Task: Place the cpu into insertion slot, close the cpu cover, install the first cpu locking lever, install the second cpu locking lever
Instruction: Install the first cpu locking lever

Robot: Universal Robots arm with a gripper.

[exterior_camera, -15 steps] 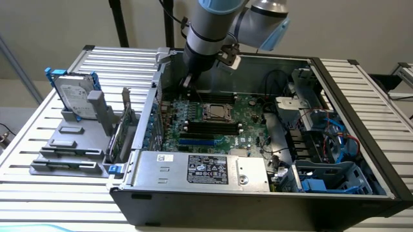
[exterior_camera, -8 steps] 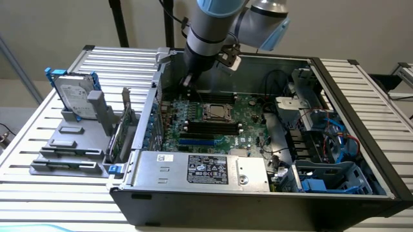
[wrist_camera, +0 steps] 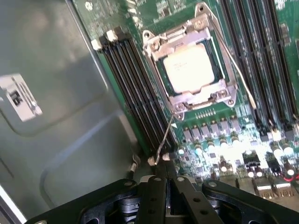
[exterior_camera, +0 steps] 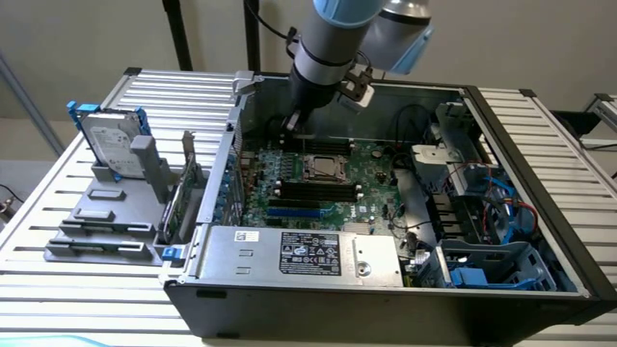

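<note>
The pale tan-silver cpu (wrist_camera: 189,67) lies seated in the insertion slot (exterior_camera: 326,168). The silvery cpu cover (wrist_camera: 198,99) is down over it, and the chip shows through its window. One thin wire locking lever (wrist_camera: 164,137) rises from the socket's corner, and its hooked end sits just in front of my gripper (wrist_camera: 166,179). The gripper's dark fingers (wrist_camera: 154,196) are pressed together with nothing between them. A second wire lever (wrist_camera: 236,70) runs along the socket's other side. In the exterior view my gripper (exterior_camera: 292,124) hangs inside the case, just behind the socket.
Long black memory slots (wrist_camera: 135,88) flank the socket on both sides. The grey case wall (wrist_camera: 51,116) stands close beside the gripper. A grey labelled power-supply box (exterior_camera: 308,253) lies at the case front, with blue cables and drive bays (exterior_camera: 492,210) toward the exterior view's right.
</note>
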